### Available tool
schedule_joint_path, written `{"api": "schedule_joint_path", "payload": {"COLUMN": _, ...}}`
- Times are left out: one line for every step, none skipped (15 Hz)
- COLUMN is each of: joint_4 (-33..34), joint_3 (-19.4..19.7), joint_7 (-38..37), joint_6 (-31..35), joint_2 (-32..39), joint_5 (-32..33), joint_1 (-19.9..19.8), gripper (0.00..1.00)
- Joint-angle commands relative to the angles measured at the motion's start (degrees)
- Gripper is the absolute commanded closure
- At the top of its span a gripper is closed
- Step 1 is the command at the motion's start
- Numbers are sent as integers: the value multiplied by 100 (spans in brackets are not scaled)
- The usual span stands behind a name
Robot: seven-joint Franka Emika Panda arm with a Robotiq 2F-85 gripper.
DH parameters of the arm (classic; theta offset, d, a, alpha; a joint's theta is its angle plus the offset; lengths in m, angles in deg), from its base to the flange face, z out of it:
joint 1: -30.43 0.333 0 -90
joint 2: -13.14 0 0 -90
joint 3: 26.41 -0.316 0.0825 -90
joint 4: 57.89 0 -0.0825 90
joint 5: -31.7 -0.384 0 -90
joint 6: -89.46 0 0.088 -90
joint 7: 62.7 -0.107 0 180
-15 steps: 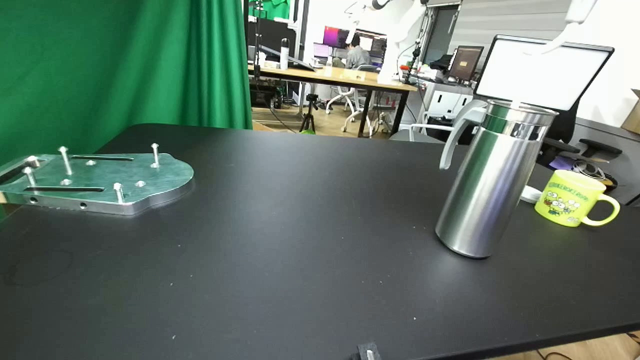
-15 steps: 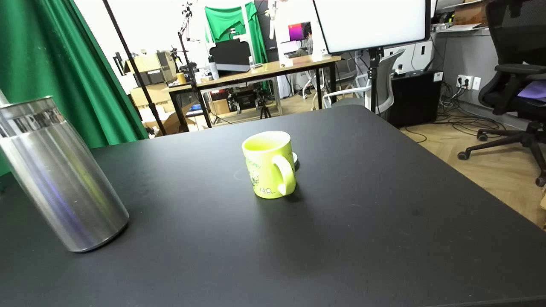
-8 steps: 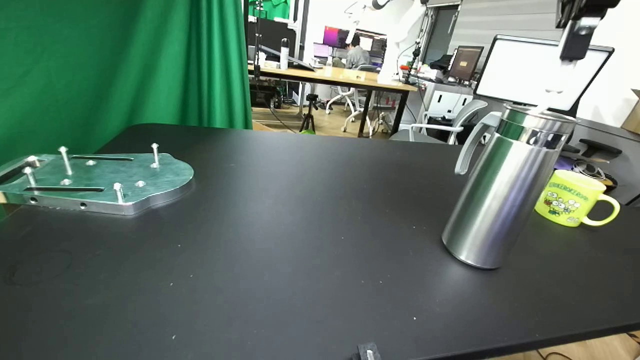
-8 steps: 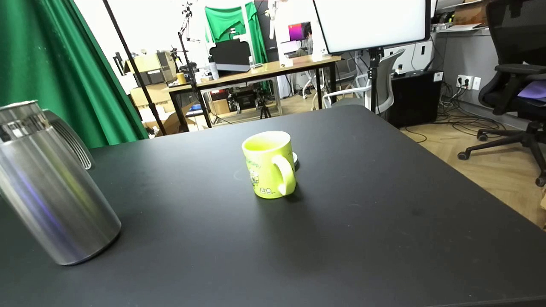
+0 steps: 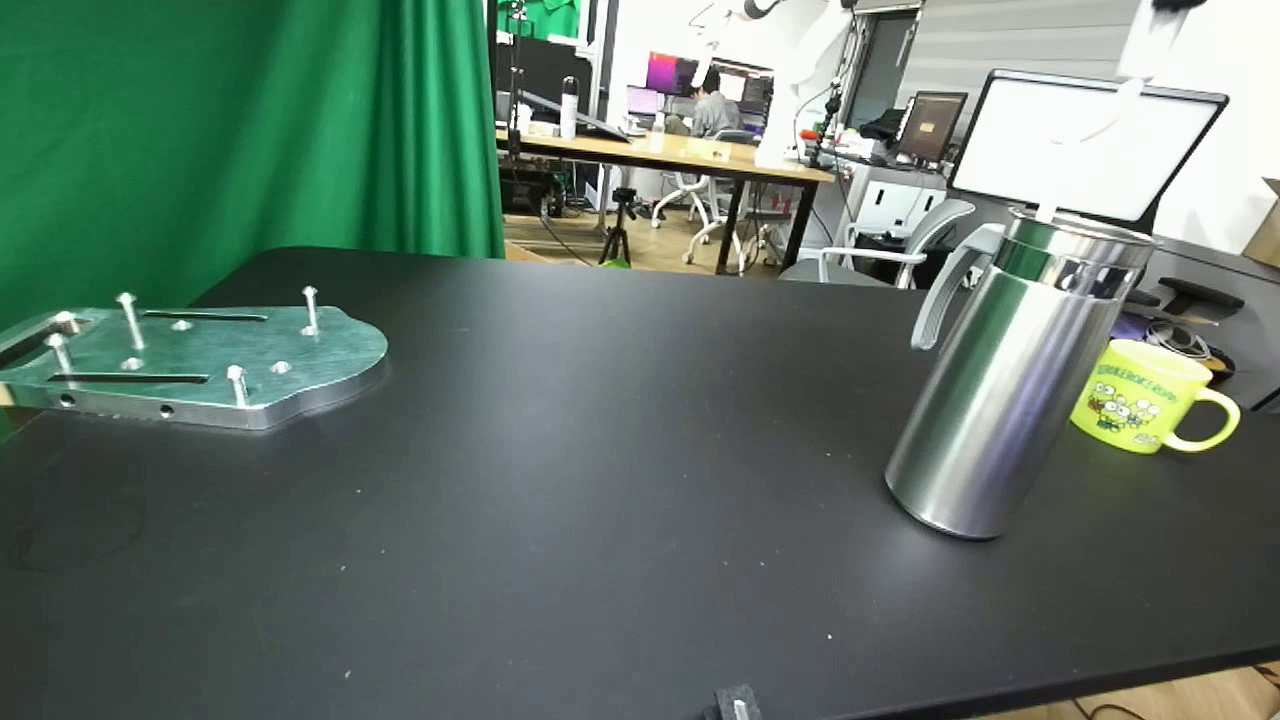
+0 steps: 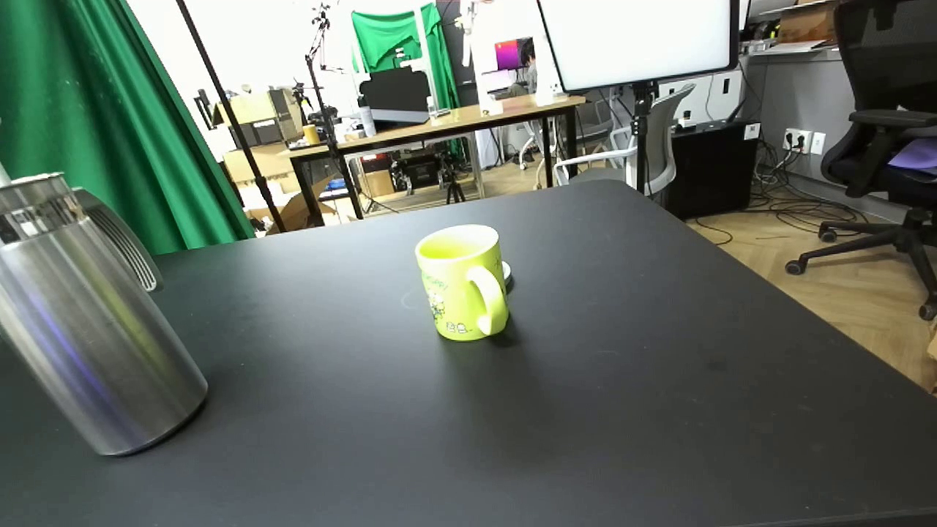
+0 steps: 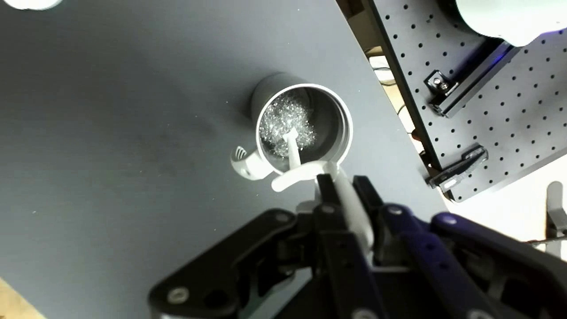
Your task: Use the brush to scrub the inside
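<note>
The tall steel flask (image 5: pixel 1005 390) stands on the black table and also shows in an exterior view (image 6: pixel 95 329). In the wrist view I look down into its open mouth and see the inside (image 7: pixel 327 128). The white brush (image 7: pixel 301 173) has a silvery, bristly head (image 7: pixel 285 122) inside the flask, on the handle side. Its stem leans out over the rim, also visible in an exterior view (image 5: pixel 1046 213). My gripper (image 7: pixel 343 179) is shut on the brush's white handle, above and beside the mouth. Only its dark tip shows at the top of an exterior view (image 5: pixel 1178 5).
A yellow-green mug (image 5: pixel 1140 395) stands near the flask and shows in an exterior view (image 6: pixel 465 293). A small white round object (image 6: pixel 506 272) lies behind it. A metal plate with upright screws (image 5: pixel 200 360) is at the far left. A perforated panel (image 7: pixel 487 102) borders the table.
The flask shifted right and toward the camera in an exterior view, then stopped. My gripper dipped into that view with the brush, then rose again. The brush stem swung toward the flask's handle.
</note>
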Motion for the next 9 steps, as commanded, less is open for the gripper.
{"api": "schedule_joint_path", "payload": {"joint_4": 287, "joint_3": -156, "joint_7": -93, "joint_6": -362, "joint_2": -549, "joint_5": 208, "joint_1": 85, "gripper": 96}}
{"api": "schedule_joint_path", "payload": {"joint_4": 312, "joint_3": -165, "joint_7": -88, "joint_6": -390, "joint_2": -631, "joint_5": 215, "joint_1": 114, "gripper": 96}}
{"api": "schedule_joint_path", "payload": {"joint_4": 299, "joint_3": -152, "joint_7": -86, "joint_6": -381, "joint_2": -673, "joint_5": 196, "joint_1": 137, "gripper": 96}}
{"api": "schedule_joint_path", "payload": {"joint_4": 258, "joint_3": -138, "joint_7": -92, "joint_6": -317, "joint_2": -707, "joint_5": 186, "joint_1": 156, "gripper": 96}}
{"api": "schedule_joint_path", "payload": {"joint_4": 157, "joint_3": -113, "joint_7": -109, "joint_6": -202, "joint_2": -681, "joint_5": 186, "joint_1": 155, "gripper": 96}}
{"api": "schedule_joint_path", "payload": {"joint_4": 46, "joint_3": -91, "joint_7": -135, "joint_6": -79, "joint_2": -630, "joint_5": 185, "joint_1": 143, "gripper": 96}}
{"api": "schedule_joint_path", "payload": {"joint_4": -96, "joint_3": -46, "joint_7": -114, "joint_6": 42, "joint_2": -558, "joint_5": 153, "joint_1": 145, "gripper": 96}}
{"api": "schedule_joint_path", "payload": {"joint_4": -195, "joint_3": -24, "joint_7": -119, "joint_6": 118, "joint_2": -485, "joint_5": 138, "joint_1": 137, "gripper": 96}}
{"api": "schedule_joint_path", "payload": {"joint_4": -347, "joint_3": -1, "joint_7": -119, "joint_6": 244, "joint_2": -401, "joint_5": 132, "joint_1": 127, "gripper": 96}}
